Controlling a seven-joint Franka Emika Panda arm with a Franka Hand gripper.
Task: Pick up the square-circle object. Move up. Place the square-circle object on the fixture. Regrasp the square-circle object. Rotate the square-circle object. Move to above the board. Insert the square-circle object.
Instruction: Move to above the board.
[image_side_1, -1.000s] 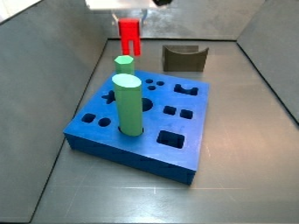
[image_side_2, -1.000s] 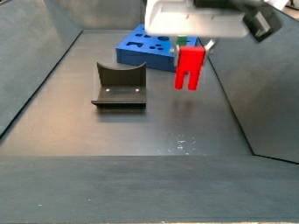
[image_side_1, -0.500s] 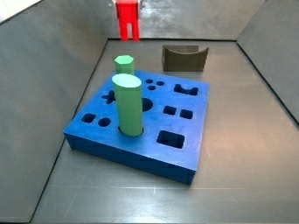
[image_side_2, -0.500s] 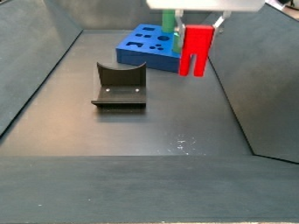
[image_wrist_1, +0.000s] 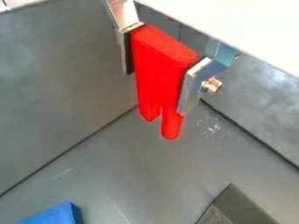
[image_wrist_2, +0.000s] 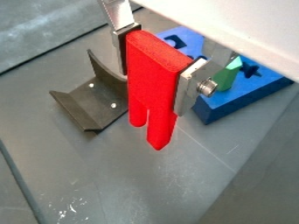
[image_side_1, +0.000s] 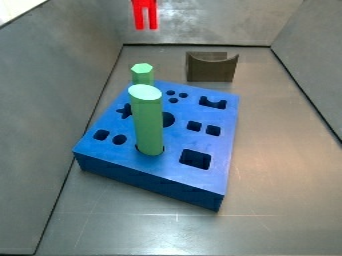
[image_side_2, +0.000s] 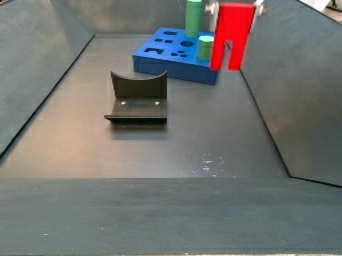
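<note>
Gripper (image_wrist_1: 166, 68) high above floor; fingers (image_wrist_1: 197, 79) flat brushed silver metal, clamped on square-circle object (image_wrist_1: 158, 74): smooth matt red plastic. Board (image_side_1: 158, 140): matt blue plastic. Green cylinders (image_side_1: 146, 120): smooth, slight sheen. Fixture (image_side_2: 135, 97): dull dark metal. Floor (image_side_2: 147, 160): smooth grey, faintly reflective.

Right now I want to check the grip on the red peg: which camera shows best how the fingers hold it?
A wrist view shows it best: the square-circle object is large near the middle of the frame, with the gripper closed on its upper part and the prongs hanging free. Both wrist views show this. In one side view the peg is only partly visible at the top edge, fingers out of frame.
</note>
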